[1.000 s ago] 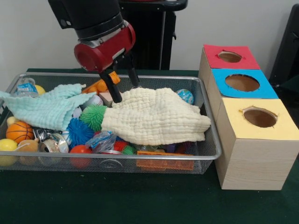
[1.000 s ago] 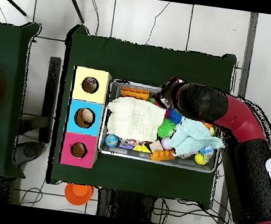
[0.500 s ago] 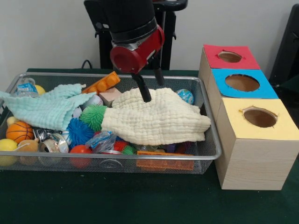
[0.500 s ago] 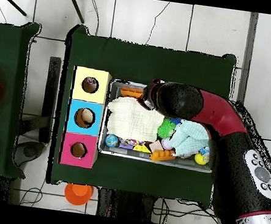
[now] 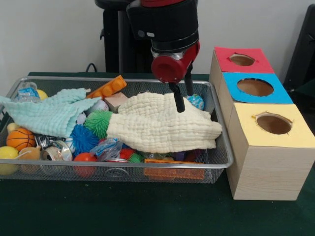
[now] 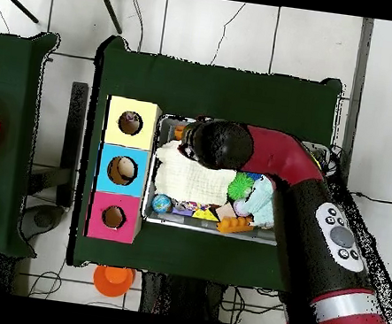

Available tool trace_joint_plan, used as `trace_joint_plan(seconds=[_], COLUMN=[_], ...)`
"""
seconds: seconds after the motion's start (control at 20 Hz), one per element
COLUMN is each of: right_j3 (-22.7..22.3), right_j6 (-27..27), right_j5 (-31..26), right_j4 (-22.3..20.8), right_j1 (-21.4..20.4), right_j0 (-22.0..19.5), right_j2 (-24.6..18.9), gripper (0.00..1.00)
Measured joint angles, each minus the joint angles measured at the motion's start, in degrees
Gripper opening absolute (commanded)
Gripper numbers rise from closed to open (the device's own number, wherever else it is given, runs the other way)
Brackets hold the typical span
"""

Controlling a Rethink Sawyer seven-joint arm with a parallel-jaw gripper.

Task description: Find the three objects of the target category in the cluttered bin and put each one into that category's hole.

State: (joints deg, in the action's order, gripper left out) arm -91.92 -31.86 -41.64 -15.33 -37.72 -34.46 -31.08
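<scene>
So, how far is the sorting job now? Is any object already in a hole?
Nothing looks sorted: in the front view the red hole, blue hole and yellow hole show no object. The gripper is open and empty, above the cream cloth in the wire bin. All three target objects are left to find, probably under the cloths.

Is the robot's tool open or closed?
Open. The tool shows two black fingers spread apart, empty, above the cream cloth.
</scene>
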Motion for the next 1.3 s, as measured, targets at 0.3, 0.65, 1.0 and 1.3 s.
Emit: trace_joint_plan(seconds=[0.3,0.65,1.0,1.3], right_j3=[-1.92,-2.84,-2.88,-3.77], right_j6=[-0.01,-0.01,-0.01,-0.01], right_j5=[5.31,6.34,6.47,10.93], right_j4=[-2.14,-4.06,-4.10,-4.09], right_j1=[0.05,0.31,1.11,3.16], right_j0=[2.28,5.31,6.00,3.95], right_j2=[2.72,7.03,8.38,8.29], gripper=[1.00,1.00,1.00,1.00])
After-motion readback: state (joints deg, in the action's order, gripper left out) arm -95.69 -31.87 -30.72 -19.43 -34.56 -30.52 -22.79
